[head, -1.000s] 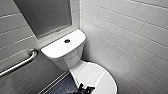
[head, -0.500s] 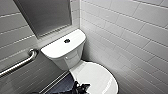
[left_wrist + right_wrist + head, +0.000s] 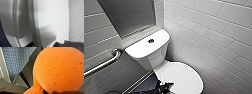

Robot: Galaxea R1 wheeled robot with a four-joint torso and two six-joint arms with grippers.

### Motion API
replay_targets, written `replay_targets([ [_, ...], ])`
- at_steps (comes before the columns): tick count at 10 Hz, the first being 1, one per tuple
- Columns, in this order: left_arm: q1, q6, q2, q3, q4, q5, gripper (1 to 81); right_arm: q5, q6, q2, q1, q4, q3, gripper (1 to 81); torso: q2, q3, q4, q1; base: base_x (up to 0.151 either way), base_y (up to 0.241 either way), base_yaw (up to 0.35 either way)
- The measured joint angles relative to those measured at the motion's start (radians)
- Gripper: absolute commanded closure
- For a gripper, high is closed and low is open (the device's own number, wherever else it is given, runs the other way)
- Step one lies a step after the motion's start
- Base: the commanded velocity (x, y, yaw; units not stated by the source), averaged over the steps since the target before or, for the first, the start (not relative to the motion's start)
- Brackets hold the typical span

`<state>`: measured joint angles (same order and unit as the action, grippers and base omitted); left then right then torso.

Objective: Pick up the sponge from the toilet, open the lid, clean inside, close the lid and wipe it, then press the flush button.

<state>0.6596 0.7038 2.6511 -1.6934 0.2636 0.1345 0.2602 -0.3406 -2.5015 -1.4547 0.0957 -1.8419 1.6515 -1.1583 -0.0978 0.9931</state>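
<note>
— At the near edge of the closed lid, which gripper sits?
— The left gripper; its opening cannot be told. The right gripper clasps the sponge over tiled floor.

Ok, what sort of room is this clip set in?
A bathroom, most likely: a white toilet with its lid down, tiled walls, and a metal grab bar beside it.

Toilet corner — your layout
Flush button on the tank top; lid down over the bowl before it; grab bar on your left, tiled wall right.
</note>
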Motion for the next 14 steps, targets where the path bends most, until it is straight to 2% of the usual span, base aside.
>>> replay_targets([
  [1, -0.006, 0.01, -0.018, 0.028, 0.0, 0.004, 1.0, 0.0, 0.0, 0.0, 0.001, 0.0, 0.0, 81.1, 0.0, 0.0, 0.0, 0.0, 0.0, 0.0, 0.0],
  [4, -0.019, 0.135, -0.053, 0.073, 0.001, 0.02, 1.0, -0.001, 0.0, 0.0, 0.0, 0.0, 0.0, 81.1, 0.0, 0.0, 0.0, 0.0, 0.0, 0.0, 0.0],
  [9, -0.051, 0.243, -0.144, 0.235, 0.001, 0.048, 1.0, -0.006, 0.0, -0.005, 0.004, 0.0, -0.005, 81.1, 0.0, 0.0, 0.0, 0.0, 0.0, 0.0, 0.0],
  [12, -0.068, 0.269, -0.171, 0.344, 0.001, 0.046, 1.0, -0.009, 0.0, -0.013, 0.009, -0.001, -0.007, 81.1, 0.0, 0.0, 0.0, 0.0, 0.0, 0.0, 0.0],
  [14, -0.094, 0.288, -0.226, 0.397, 0.001, 0.076, 1.0, -0.013, 0.0, -0.015, 0.009, -0.002, -0.007, 81.1, 0.0, 0.0, 0.0, 0.0, 0.0, 0.0, 0.0],
])
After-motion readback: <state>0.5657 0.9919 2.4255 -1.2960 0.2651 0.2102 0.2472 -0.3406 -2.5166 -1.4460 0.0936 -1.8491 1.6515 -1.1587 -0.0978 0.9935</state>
